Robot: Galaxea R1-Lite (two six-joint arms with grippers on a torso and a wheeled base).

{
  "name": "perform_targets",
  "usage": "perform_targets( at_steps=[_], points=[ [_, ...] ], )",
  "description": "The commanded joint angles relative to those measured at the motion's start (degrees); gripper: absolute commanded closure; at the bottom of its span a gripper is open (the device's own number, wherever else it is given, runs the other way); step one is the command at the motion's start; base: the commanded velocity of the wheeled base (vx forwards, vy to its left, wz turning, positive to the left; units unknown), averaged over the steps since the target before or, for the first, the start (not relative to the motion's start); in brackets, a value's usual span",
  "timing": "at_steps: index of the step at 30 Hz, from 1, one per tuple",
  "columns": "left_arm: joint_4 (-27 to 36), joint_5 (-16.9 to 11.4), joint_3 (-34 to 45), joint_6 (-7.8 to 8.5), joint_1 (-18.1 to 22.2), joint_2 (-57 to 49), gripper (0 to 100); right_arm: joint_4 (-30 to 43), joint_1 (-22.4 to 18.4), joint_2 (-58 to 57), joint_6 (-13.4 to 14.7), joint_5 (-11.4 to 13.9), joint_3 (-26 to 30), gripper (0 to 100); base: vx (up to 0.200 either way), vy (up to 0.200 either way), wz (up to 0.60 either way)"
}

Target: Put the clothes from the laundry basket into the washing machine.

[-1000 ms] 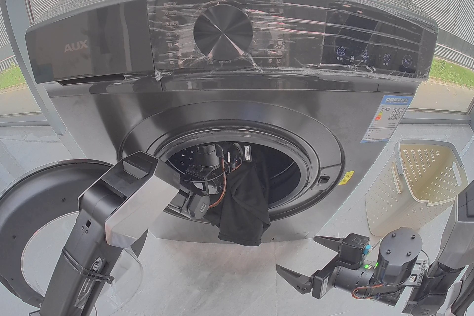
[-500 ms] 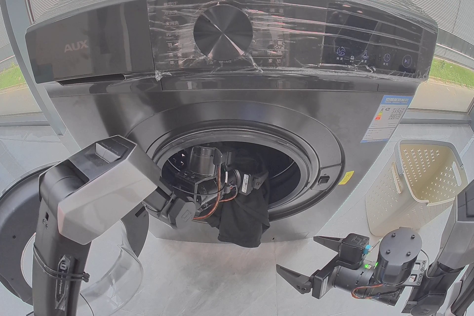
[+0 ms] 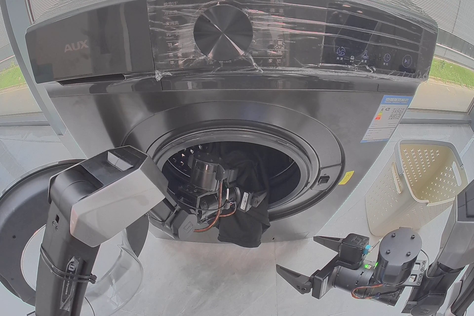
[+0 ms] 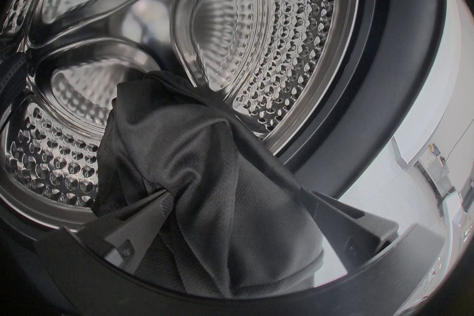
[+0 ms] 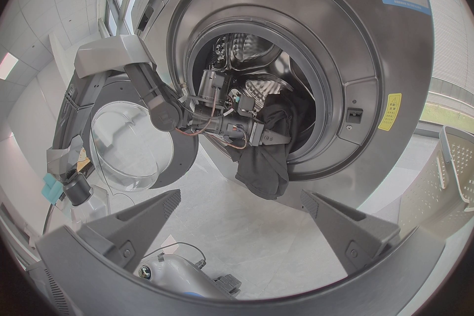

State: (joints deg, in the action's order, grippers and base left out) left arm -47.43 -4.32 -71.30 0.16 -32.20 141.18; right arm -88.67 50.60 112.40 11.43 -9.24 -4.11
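A black garment (image 3: 245,225) hangs over the lower rim of the washing machine (image 3: 247,104) opening, part inside the drum (image 4: 222,20) and part dangling outside. My left gripper (image 3: 258,196) is at the opening, open, its fingers (image 4: 148,216) spread on either side of the black garment (image 4: 207,169). The right wrist view shows that left gripper (image 5: 280,138) against the cloth (image 5: 264,169). My right gripper (image 3: 298,255) hovers low over the floor in front of the machine, open and holding nothing. The cream laundry basket (image 3: 424,183) stands to the right of the machine.
The round machine door (image 3: 22,218) stands swung open at the left, its glass bowl (image 5: 128,144) facing out. Grey tiled floor (image 3: 212,277) lies open in front of the machine. Windows run behind the machine.
My left gripper has come down and outward from deeper in the drum to the lower rim, by the hanging cloth. The garment still hangs over the rim. The right arm has not moved.
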Motion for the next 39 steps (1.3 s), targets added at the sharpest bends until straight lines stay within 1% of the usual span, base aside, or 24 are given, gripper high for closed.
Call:
perform_targets(
  at_steps=[1,2,3,11,12,14,16,17,18,20,23,26,27,31,34,37,39],
  points=[
    [-0.82,0.36,-1.56,0.37,0.29,3.84,0,-0.01,0.02,0.10,-0.01,0.01,-0.02,0,0.000,0.000,0.00],
    [-0.99,0.36,-1.73,0.37,0.29,3.93,0,-0.01,0.02,0.10,-0.01,0.01,-0.02,0,0.000,0.000,0.00],
    [-1.08,0.36,-2.00,0.46,0.29,4.10,100,-0.01,0.02,0.10,-0.01,0.01,-0.02,0,0.000,0.000,0.00],
    [-1.96,0.62,-2.70,0.11,0.29,4.28,100,-0.01,0.02,0.10,-0.01,0.01,-0.02,0,0.000,0.000,0.00],
    [-2.84,0.80,-4.02,0.02,0.73,4.28,100,-0.01,0.02,0.10,0.08,0.01,-0.02,0,0.000,0.000,0.00],
    [-3.81,1.77,-5.78,-0.25,1.43,4.28,100,-0.01,0.02,0.10,0.08,0.01,-0.02,0,0.000,0.000,0.00],
    [-5.65,3.88,-8.94,-0.51,1.79,4.63,100,-0.01,0.20,0.10,0.08,0.01,-0.11,0,0.000,0.000,0.00],
    [-5.65,3.88,-8.94,-0.51,1.79,4.63,100,-0.01,0.20,0.10,0.08,0.01,-0.11,0,0.000,0.000,0.00],
    [-7.06,4.93,-12.11,-0.95,1.96,5.42,100,-0.01,0.20,0.10,0.08,0.01,-0.20,0,0.000,0.000,0.00],
    [-7.94,6.16,-15.97,-1.48,2.40,6.39,100,-0.01,0.20,0.10,0.08,0.01,-0.29,0,0.000,0.000,0.00],
    [-8.64,8.09,-20.28,-1.48,2.49,7.97,100,-0.01,0.20,0.10,0.08,0.01,-0.29,0,0.000,0.000,0.00],
    [-8.82,8.45,-21.25,-1.48,2.49,8.32,100,-0.01,0.02,0.10,0.08,0.01,-0.29,0,0.000,0.000,0.00],
    [-8.82,8.53,-21.16,-1.48,2.49,8.32,0,-0.01,0.02,0.10,0.17,0.01,-0.29,0,0.000,0.000,0.00],
    [-9.08,8.53,-20.81,-1.65,2.49,8.32,0,-0.01,0.02,0.10,0.17,0.01,-0.29,0,0.000,0.000,0.00],
    [-9.34,8.53,-18.52,-1.65,2.49,7.62,0,-0.01,0.02,0.19,0.17,0.01,-0.29,0,0.000,0.000,0.00],
    [-8.38,7.74,-11.31,-1.48,1.87,3.58,0,-0.01,0.02,0.10,0.17,0.01,-0.29,0,0.000,0.000,0.00],
    [-6.71,6.07,-5.95,-1.48,1.35,1.20,0,-0.01,0.02,0.19,0.17,0.01,-0.29,0,0.000,0.000,0.00]
  ],
)
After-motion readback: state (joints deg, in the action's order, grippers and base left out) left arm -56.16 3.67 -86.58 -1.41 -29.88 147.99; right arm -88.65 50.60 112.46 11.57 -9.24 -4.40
